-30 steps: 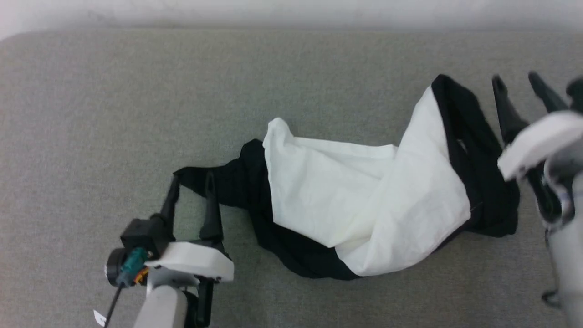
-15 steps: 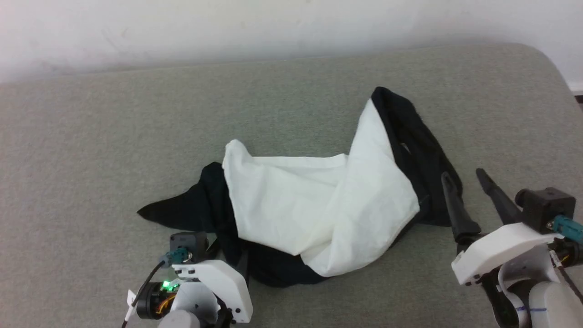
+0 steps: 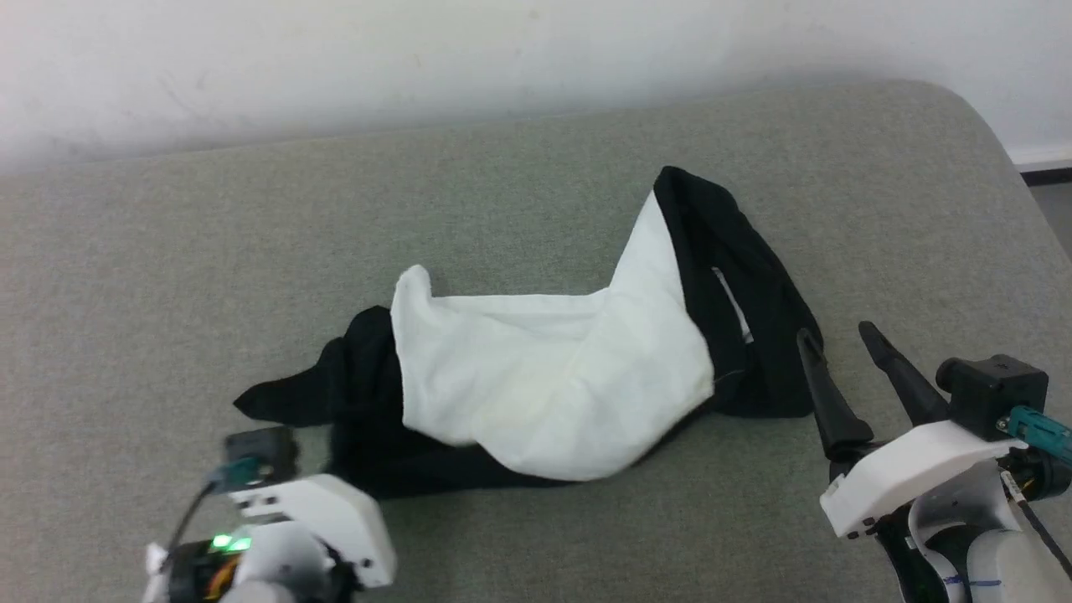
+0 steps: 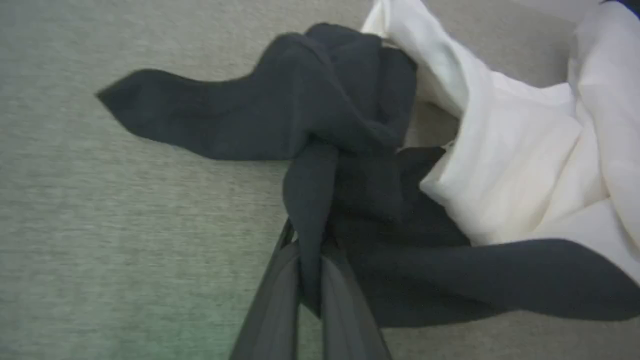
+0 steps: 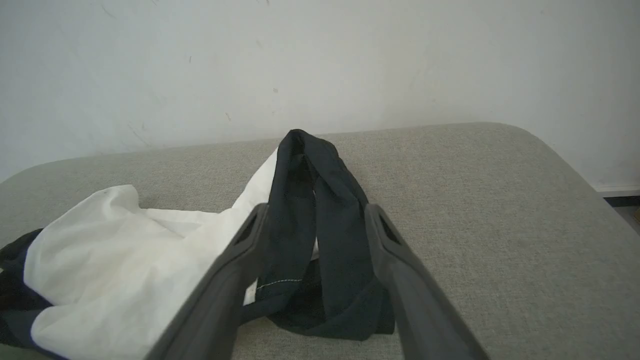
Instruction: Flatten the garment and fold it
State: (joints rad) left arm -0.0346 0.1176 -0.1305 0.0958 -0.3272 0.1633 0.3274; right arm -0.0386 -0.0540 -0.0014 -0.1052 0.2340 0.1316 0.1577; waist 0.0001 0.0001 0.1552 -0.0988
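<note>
The garment [image 3: 544, 377] lies crumpled in the middle of the grey table, its white body bunched between black sleeves. One black sleeve tip [image 3: 260, 400] points left. A black loop [image 3: 737, 276] of sleeve and neck trim rises at the right. In the left wrist view my left gripper [image 4: 310, 250] is shut on a fold of black fabric [image 4: 320, 165] at the garment's near left. Its white wrist housing [image 3: 314, 523] sits at the lower left of the head view. My right gripper [image 3: 836, 335] stands open just right of the black loop [image 5: 310, 210], apart from it.
The grey padded table [image 3: 167, 276] runs to a white wall [image 3: 419, 59] at the back. Its rounded far right corner [image 3: 980, 126] borders a strip of dark floor [image 3: 1047, 180]. Bare surface lies left and in front of the garment.
The head camera has shifted. My left gripper has gone from open to shut on black fabric and has drawn back toward the lower left. The right gripper stays open beside the black loop.
</note>
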